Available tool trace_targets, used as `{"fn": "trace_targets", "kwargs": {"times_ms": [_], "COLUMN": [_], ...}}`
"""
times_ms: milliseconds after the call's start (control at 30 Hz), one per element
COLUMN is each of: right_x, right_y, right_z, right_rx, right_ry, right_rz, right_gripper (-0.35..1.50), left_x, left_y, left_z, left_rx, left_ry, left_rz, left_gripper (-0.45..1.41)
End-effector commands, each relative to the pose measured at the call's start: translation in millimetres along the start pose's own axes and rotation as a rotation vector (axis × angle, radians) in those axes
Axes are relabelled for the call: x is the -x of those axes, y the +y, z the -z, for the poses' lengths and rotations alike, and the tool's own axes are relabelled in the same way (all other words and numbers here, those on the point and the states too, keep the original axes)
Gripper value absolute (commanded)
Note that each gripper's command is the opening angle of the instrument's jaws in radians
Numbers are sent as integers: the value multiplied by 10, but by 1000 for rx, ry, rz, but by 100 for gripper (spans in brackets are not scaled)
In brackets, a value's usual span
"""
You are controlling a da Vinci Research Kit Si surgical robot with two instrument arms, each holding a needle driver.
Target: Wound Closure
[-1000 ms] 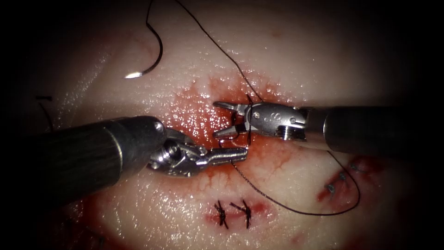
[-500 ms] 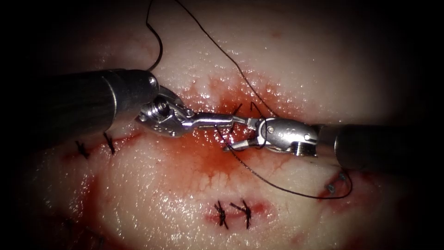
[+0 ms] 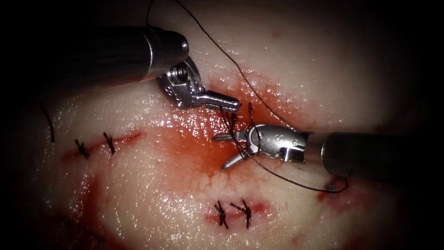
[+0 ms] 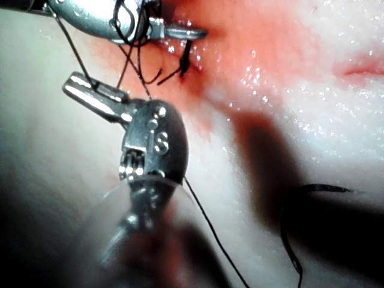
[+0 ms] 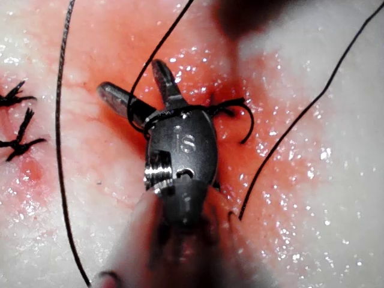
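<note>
My left tool [image 3: 235, 105] comes in from the upper left, its jaws shut on the thread [image 3: 217, 46] just above the red-stained cut [image 3: 203, 139]. The right tool [image 3: 219, 152] lies over the cut with its jaws open and empty. Thread is looped around it behind the jaws. The left wrist view shows the left tool [image 4: 71, 84] clamping the strand, and the curved needle [image 4: 283, 225] lying free on the tissue. The right wrist view shows the right tool [image 5: 129, 77] spread, with the loops [image 5: 180, 111] around its neck. A short thread tail [image 3: 249, 109] stands by the cut.
Finished stitches sit below the cut [image 3: 231, 213], to its left [image 3: 95, 146] and under the right shaft [image 3: 332, 187]. Red fluid [image 3: 194, 153] covers the middle of the tissue. A slack arc of thread [image 3: 296, 183] runs beneath the right tool.
The left tool swung from the lower left up past the right tool's jaws to the upper left, carrying thread around them. Its shaft now covers the needle. The right tool dropped slightly.
</note>
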Motion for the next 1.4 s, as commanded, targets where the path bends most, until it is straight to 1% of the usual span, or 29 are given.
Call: {"fn": "trace_targets", "kwargs": {"times_ms": [33, 67, 100, 167, 233, 267, 300, 333, 400, 433, 500, 567, 700, 833, 1033, 1100, 1133, 1167, 1233, 1333, 1400], "right_x": [3, 2, 0, -3, -9, -14, -17, -17, -21, -21, -21, -20, -20, -17, -9, -8, -7, -7, -9, -14, -21], "right_y": [0, 0, 0, 0, 0, -1, -1, -1, -3, -3, -3, -2, -1, 0, 4, 7, 11, 12, 15, 20, 26], "right_z": [-7, -7, -6, -5, -3, -1, 0, 0, 0, 0, -1, -1, -1, 0, -1, 1, 5, 8, 13, 20, 28], "right_rx": [-13, -16, -21, -29, -45, -64, -77, -77, -91, -91, -99, -101, -102, -117, -151, -163, -168, -166, -163, -143, -112], "right_ry": [21, 33, 52, 80, 136, 177, 195, 195, 212, 212, 226, 240, 248, 302, 357, 410, 470, 494, 533, 568, 595], "right_rz": [-9, -12, -22, -40, -66, -76, -75, -75, -79, -79, -94, -99, -110, -154, -218, -247, -284, -293, -311, -327, -348], "right_gripper": [116, 116, 116, 115, 115, 115, 113, 113, 113, 113, 113, 113, 113, 113, 113, 113, 113, 113, 111, 111, 115], "left_x": [11, 14, 19, 24, 30, 36, 38, 38, 47, 47, 54, 58, 66, 77, 89, 92, 94, 94, 93, 87, 80], "left_y": [0, 0, 1, 5, 10, 17, 20, 20, 33, 33, 45, 52, 58, 67, 74, 78, 84, 87, 94, 106, 115], "left_z": [-2, -2, 1, 4, 8, 12, 14, 14, 16, 16, 18, 19, 22, 27, 31, 31, 32, 33, 34, 32, 31], "left_rx": [17, 26, 59, 92, 119, 130, 142, 142, 177, 177, 220, 236, 245, 259, 264, 260, 245, 241, 233, 236, 241], "left_ry": [-33, -56, -99, -137, -167, -187, -202, -202, -229, -229, -260, -274, -292, -309, -320, -323, -328, -329, -334, -343, -352], "left_rz": [-15, -19, -33, -42, -41, -42, -42, -42, -44, -44, -47, -47, -47, -49, -51, -55, -63, -67, -75, -85, -93], "left_gripper": [-45, -45, -45, -45, -45, -45, -45, -45, -45, -45, -45, -45, -45, -45, -45, -45, -45, -45, -45, -45, -45]}}
